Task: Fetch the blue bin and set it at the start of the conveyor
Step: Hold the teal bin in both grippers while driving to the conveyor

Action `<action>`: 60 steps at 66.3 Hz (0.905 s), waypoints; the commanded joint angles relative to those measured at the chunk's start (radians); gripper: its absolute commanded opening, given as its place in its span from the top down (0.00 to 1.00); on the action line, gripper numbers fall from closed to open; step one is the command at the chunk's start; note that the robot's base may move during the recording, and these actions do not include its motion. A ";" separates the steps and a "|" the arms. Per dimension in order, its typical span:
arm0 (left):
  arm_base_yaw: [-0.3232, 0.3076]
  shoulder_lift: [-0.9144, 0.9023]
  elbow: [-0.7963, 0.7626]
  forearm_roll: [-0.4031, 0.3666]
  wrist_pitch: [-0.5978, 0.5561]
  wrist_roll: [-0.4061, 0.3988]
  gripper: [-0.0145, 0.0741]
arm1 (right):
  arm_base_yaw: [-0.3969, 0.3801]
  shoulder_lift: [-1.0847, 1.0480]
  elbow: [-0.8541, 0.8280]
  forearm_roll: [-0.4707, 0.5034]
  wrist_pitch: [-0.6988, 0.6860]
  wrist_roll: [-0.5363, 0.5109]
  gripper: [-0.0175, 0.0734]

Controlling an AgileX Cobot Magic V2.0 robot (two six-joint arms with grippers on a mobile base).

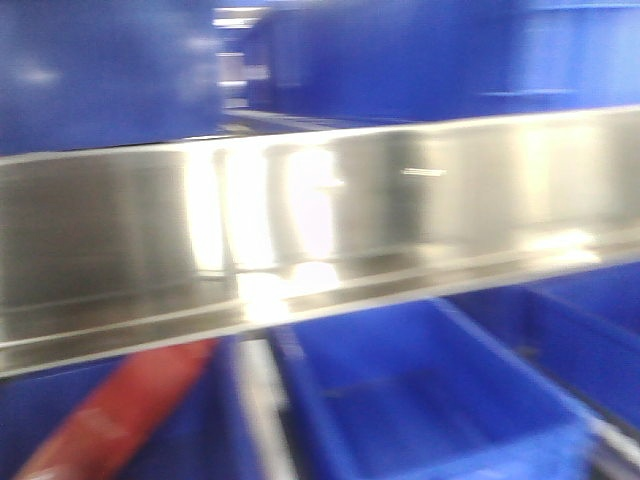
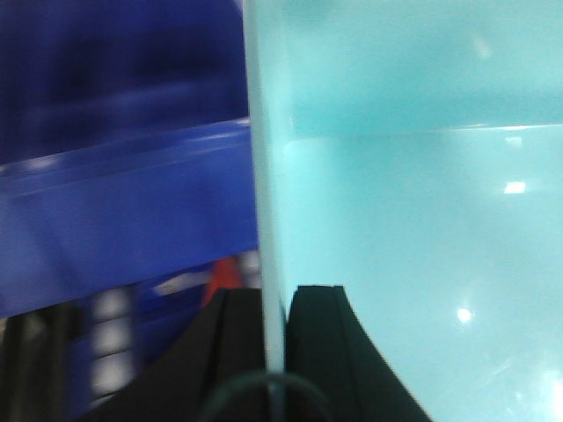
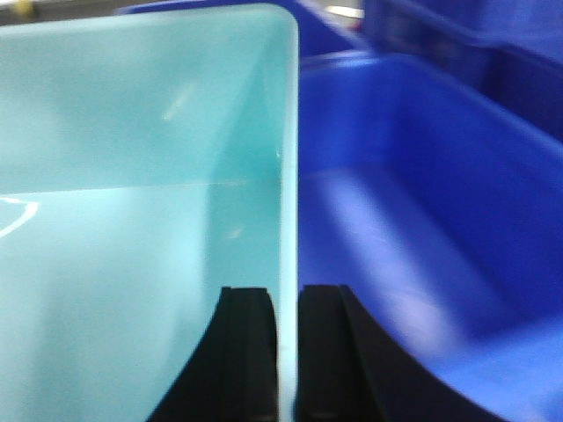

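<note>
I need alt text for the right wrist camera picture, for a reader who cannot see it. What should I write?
The black right gripper clamps the upright side wall of a pale turquoise plastic tub, one jaw inside the tub and one outside. To the right of that wall, an open dark blue plastic crate fills the rest of the view.

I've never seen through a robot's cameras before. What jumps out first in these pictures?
The pale turquoise blue bin fills both wrist views, its thin walls pinched between the black fingers of the left hand and the right hand. In the front view, a shiny steel shelf rail glares across the middle, with blurred dark blue crates above and below it.
</note>
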 commanded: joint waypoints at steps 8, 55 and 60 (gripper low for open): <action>-0.007 -0.003 -0.011 -0.006 -0.044 0.003 0.96 | 0.005 -0.008 -0.015 -0.003 -0.092 -0.005 0.99; -0.007 -0.003 -0.011 -0.006 -0.044 0.003 0.96 | 0.005 -0.008 -0.015 -0.003 0.035 -0.005 0.99; -0.007 -0.003 -0.011 -0.006 -0.044 0.003 0.96 | 0.005 -0.008 -0.015 -0.003 0.035 -0.005 0.99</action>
